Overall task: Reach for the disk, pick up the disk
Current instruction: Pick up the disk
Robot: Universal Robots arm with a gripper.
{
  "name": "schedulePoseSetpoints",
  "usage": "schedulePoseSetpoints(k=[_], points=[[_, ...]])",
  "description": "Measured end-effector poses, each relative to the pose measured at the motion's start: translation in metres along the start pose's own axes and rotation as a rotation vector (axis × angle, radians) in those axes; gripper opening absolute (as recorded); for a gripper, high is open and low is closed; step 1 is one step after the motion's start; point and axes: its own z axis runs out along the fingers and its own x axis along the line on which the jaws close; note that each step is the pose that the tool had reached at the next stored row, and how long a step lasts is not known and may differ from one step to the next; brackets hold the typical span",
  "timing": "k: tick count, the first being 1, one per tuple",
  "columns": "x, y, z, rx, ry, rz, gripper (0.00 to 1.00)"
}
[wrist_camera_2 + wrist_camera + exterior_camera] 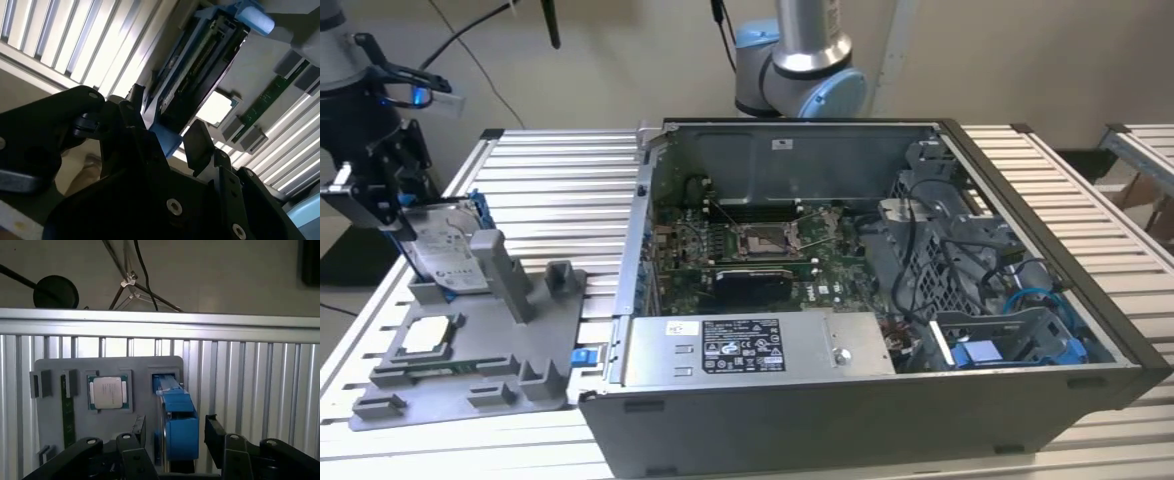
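Gripper [175,429] above disk [175,400], fingers [215,435] straddling it, spread, not touching.

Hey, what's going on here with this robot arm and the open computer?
The arm's claw is at the grey fixture tray beside the opened computer case. Its fingers sit open on either side of the disk, which stands on edge in its slot. The disk isn't gripped or lifted yet. A square chip lies in a nearby slot.
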Motion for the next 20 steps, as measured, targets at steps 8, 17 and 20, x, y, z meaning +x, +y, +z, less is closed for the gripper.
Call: schedulePoseSetpoints(k=[8, 17, 20], points=[[0.0002, -0.0003, 0.0128, 0.0003, 0.0002, -0.008, 1.00], [0.0012, -0.0005, 0.0285, 0.0094, -0.0069, -0.029, 1.00], [0.0012, -0.0005, 0.0286, 0.0094, -0.0070, -0.029, 1.00]])
